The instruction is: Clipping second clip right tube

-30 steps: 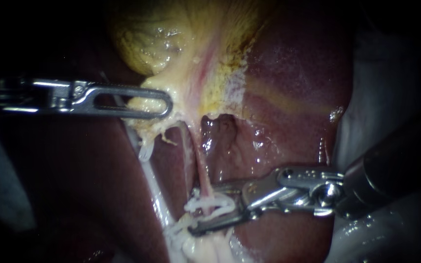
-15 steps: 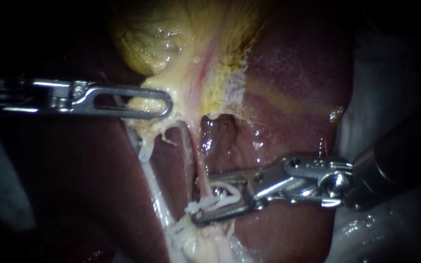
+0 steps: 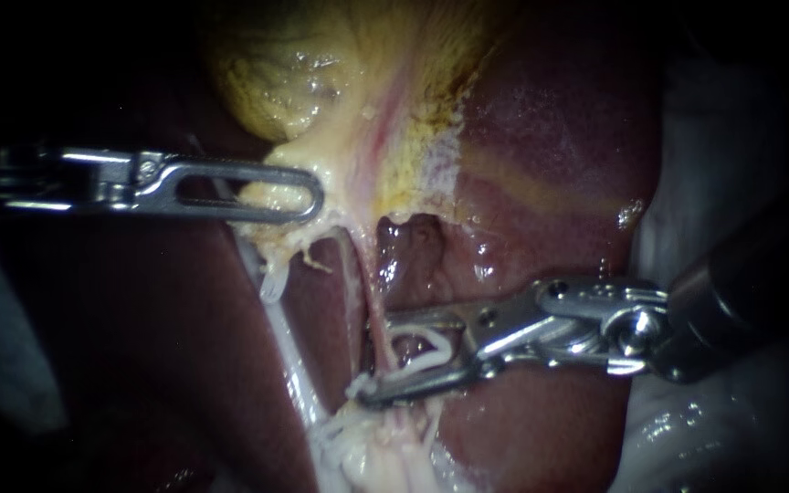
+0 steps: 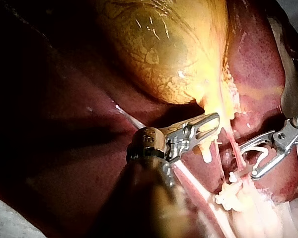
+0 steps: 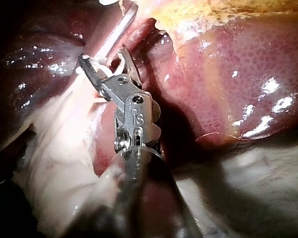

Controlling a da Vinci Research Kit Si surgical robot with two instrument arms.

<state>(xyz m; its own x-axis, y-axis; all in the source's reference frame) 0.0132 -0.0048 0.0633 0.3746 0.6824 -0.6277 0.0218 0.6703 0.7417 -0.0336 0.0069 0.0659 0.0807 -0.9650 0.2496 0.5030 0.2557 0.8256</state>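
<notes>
Now the right instrument (image 3: 374, 358), its slim steel jaws straddling the thin pink right tube (image 3: 369, 292), pinches a curled white clip (image 3: 426, 351) between them, higher up the tube than a second ago. Frayed white tissue (image 3: 358, 447) below hides the tube's lower end. The left instrument (image 3: 310, 196) keeps its looped jaws clamped on the pale neck of the yellow gallbladder (image 3: 267, 82), unmoved.

right tube (image 3: 373, 303) lower end hidden, gallbladder (image 3: 285, 82) cropped

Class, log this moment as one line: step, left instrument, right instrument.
step: clipping right tube | left instrument: jaws shut on gallbladder | right instrument: clip in jaws, astride tube, not closed
</notes>
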